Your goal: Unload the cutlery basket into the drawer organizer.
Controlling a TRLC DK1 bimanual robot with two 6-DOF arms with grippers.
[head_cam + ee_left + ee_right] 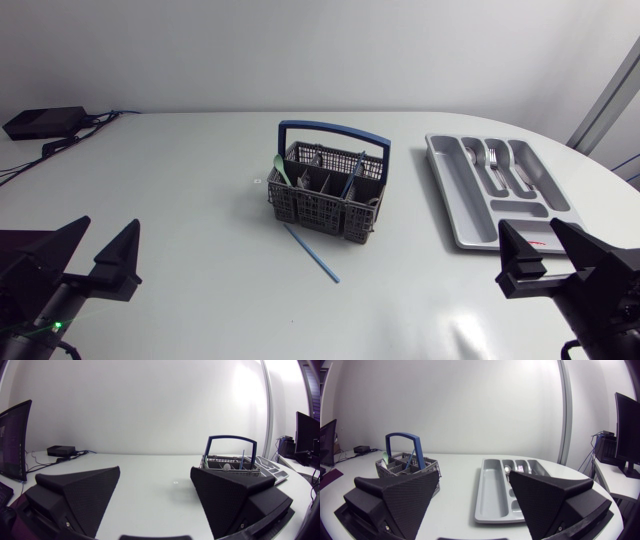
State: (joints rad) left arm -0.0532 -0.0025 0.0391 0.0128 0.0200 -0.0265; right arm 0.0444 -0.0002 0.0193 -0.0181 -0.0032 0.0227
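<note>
A grey cutlery basket [328, 195] with a blue handle stands mid-table [190, 190]; the drawer organizer [468, 205], holding forks [493, 157], lies well apart to its right. The left hand [112, 222] and right hand [529, 225] sit at the near edge, fingers apart, holding nothing. Only the head view shows a thin blue stick [312, 253] beside the basket; all three views show a black box [42, 122] at the far left corner.

handle [333, 131] spans basket [322, 212] top, organizer [455, 200] open above
</note>
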